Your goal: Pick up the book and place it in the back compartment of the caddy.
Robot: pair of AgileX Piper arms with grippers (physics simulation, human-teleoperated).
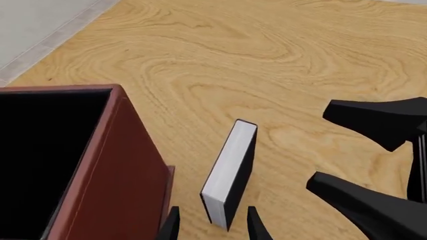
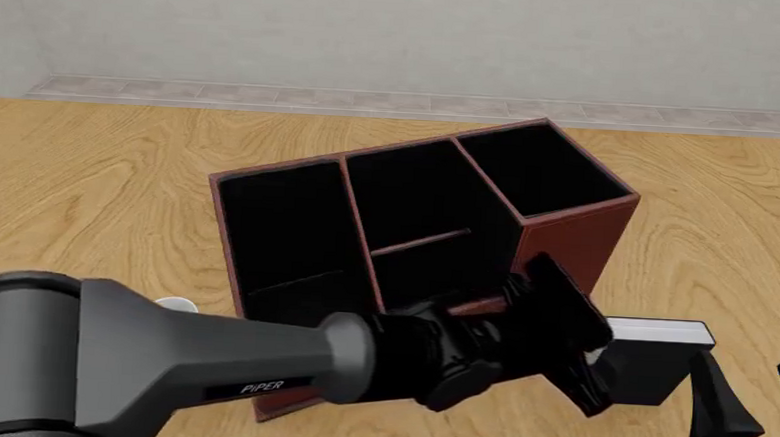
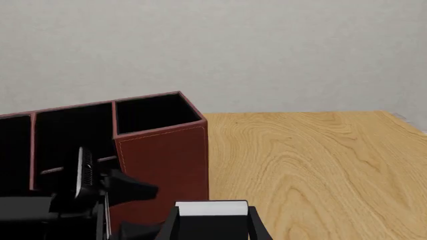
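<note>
Book [image 1: 230, 172] is standing on its edge on the surface [image 1: 280, 60] beside the caddy [image 2: 563, 238], I am bringing both open, empty claws, left [image 1: 212, 226] and right [image 3: 212, 222], around it, so lifting and placing are remaining.

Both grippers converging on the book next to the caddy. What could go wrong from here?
1. The small black hardback book with white page edges stands on edge between the left gripper fingers; a nudge could tip it.
2. The right gripper is open short of the same book; the two grippers may collide.
3. The reddish-brown rectangular caddy wall is close beside the book, so the left gripper might snag it when lifting.
</note>
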